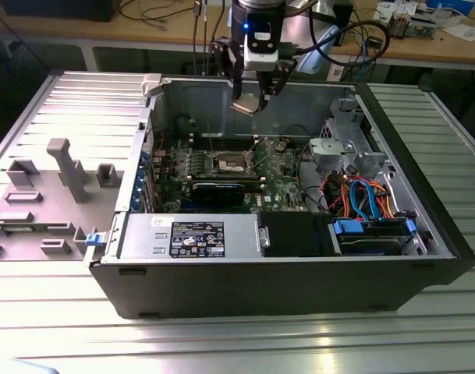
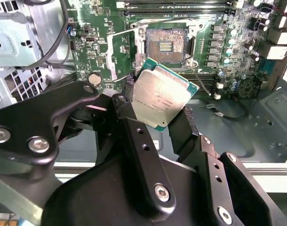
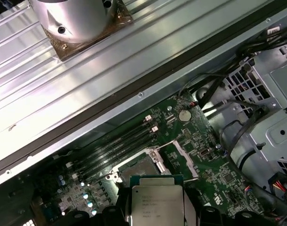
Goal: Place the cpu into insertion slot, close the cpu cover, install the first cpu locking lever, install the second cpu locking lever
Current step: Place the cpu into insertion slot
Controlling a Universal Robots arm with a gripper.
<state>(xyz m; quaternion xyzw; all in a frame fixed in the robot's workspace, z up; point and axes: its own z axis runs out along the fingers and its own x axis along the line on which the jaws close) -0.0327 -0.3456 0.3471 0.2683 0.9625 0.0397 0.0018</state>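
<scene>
Silver-topped cpu (image 2: pixel 163 94), pinched by edges betw. gripper (image 2: pixel 152 109) jaws, hangs above open insertion slot (image 2: pixel 166 43); best kept level, squared w/ it, lowered w/o force.

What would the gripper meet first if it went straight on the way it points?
Probably the insertion slot or the board beside it, the held cpu touching first. The second wrist view shows nothing between them; depth is unclear.

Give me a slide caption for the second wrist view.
Gripper holds the cpu above the exposed insertion slot on the green circuit board.
</scene>
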